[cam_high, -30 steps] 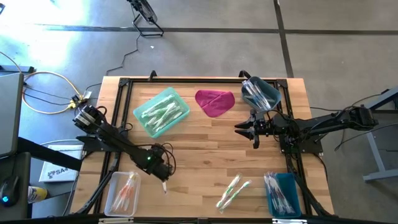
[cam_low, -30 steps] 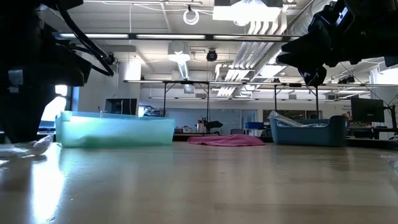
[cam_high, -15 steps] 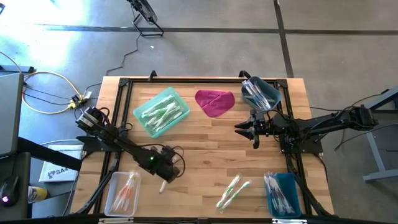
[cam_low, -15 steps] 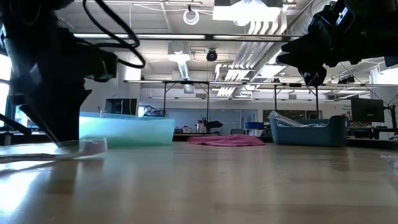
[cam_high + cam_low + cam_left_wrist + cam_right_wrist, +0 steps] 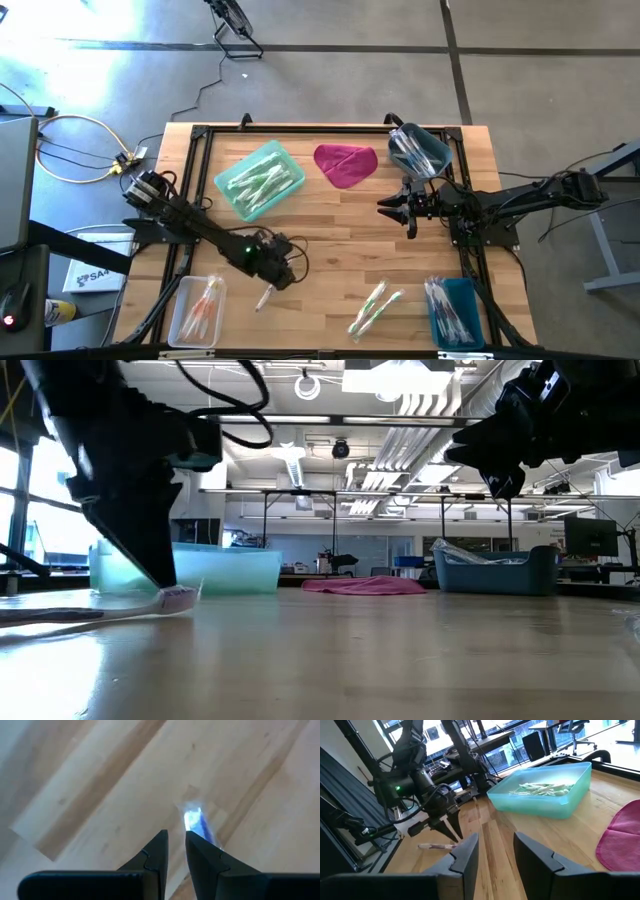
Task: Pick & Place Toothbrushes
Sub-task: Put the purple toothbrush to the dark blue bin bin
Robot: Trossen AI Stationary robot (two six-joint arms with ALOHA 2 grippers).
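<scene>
Grips with left hand (image 5: pixel 271 287) a wrapped toothbrush (image 5: pixel 263 298), fingers (image 5: pixel 157 851) nearly together with only a slim gap, pinching one end of it. Shows in the left wrist view a shiny blue-and-white bit of that toothbrush (image 5: pixel 194 822) poking out past the fingertips. Hangs low over the table (image 5: pixel 330 240), front-left part, just beside the clear bin (image 5: pixel 182 322). Runs the toothbrush's long axis from the hand slantwise toward the table's front edge and a little to the left in the high view. Lies close to level in the low view (image 5: pixel 100 610), held end slightly higher, free end down at the table top; cannot tell whether touching. Looks pinkish along the handle from the right wrist view (image 5: pixel 436 847). Keeps right hand (image 5: pixel 404 211) up above the table's right-middle, near the rear blue bin (image 5: pixel 437 152), fingers (image 5: pixel 465 856) parted and grasping nothing. Finds more toothbrushes (image 5: pixel 374 306) loose on the table front, between the clear bin and the front blue bin (image 5: pixel 466 295), lying slantwise. Holds further ones in the teal bin (image 5: pixel 232 200), with the cloth (image 5: pixel 345 165) just beside it.
</scene>
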